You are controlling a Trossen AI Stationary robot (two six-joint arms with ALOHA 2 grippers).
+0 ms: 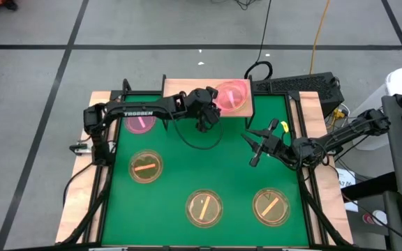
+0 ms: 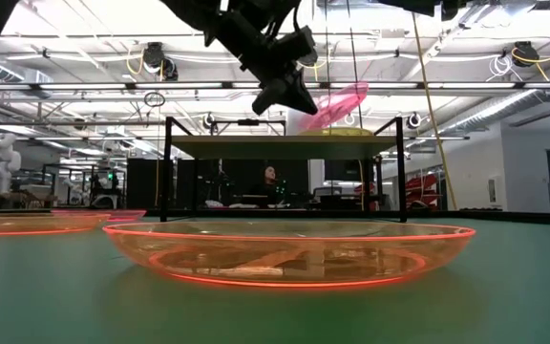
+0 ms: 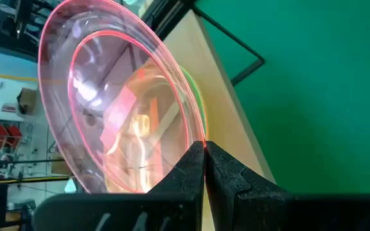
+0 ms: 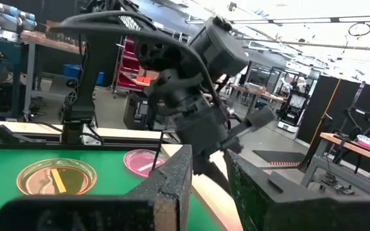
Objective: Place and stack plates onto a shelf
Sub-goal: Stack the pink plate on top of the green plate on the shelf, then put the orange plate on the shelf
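- One pink plate (image 1: 232,96) is in hand: the left gripper (image 3: 204,154) is clenched on its rim and holds it tilted above the right part of the shelf (image 1: 180,87), at the far edge of the green mat (image 1: 208,160).
- In the left wrist view a green rim line shows just behind the held plate, so another plate may already lie there; this cannot be confirmed.
- Handling, judged: thin translucent plastic, light and stiff. The glossy rim is likely slippery, so a pinch on the edge could let the plate swing. The hold is at the rim nearest the arm, which looks like the only place two fingers can take a shallow dish.
- Risk, judged: released while tilted, it could slide off the shelf's far or right edge; it should be levelled first.
- Four plates lie on the mat: a second pink plate (image 1: 141,123) at far left under the left arm, and three amber plates, at left (image 1: 146,166), near centre (image 1: 204,207) and near right (image 1: 271,206).
- The right gripper (image 1: 257,145) waits over the right side of the mat, fingers spread, grasping nothing.
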